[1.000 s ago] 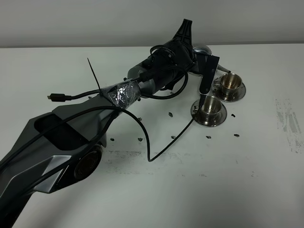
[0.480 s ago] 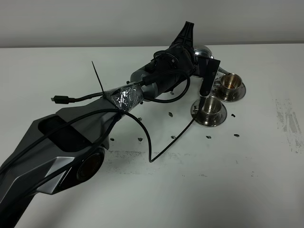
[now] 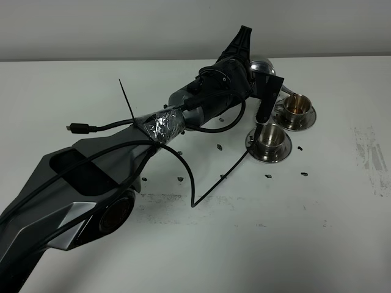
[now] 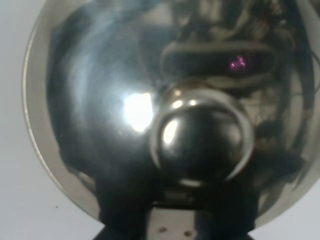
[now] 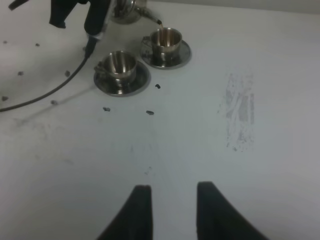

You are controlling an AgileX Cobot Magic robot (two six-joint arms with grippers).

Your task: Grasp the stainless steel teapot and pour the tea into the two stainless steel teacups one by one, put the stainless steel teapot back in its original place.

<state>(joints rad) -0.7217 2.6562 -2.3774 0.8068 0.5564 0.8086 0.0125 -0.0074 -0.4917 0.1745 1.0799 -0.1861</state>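
Observation:
The stainless steel teapot [image 3: 263, 66] is mostly hidden behind my left gripper [image 3: 261, 78], which is shut on it at the back of the table. In the left wrist view its domed lid [image 4: 100, 100] and knob [image 4: 200, 145] fill the frame. In the right wrist view the teapot [image 5: 127, 10] tilts its spout over the far teacup [image 5: 165, 40], with reddish-brown tea [image 5: 159, 23] at the tip. The far teacup [image 3: 296, 105] shows brownish inside. The near teacup [image 3: 269, 138] stands on its saucer [image 3: 252, 146]. My right gripper [image 5: 172, 210] is open and empty, far from the cups.
A black cable [image 3: 220, 177] loops from the left arm over the table, next to the near saucer. Small dark specks [image 3: 303, 174] lie around the cups. A grey scuffed patch [image 3: 369, 155] marks the right side. The right arm is out of the exterior view.
My left arm has barely moved, keeping the teapot's spout over the far cup. The cups have not moved.

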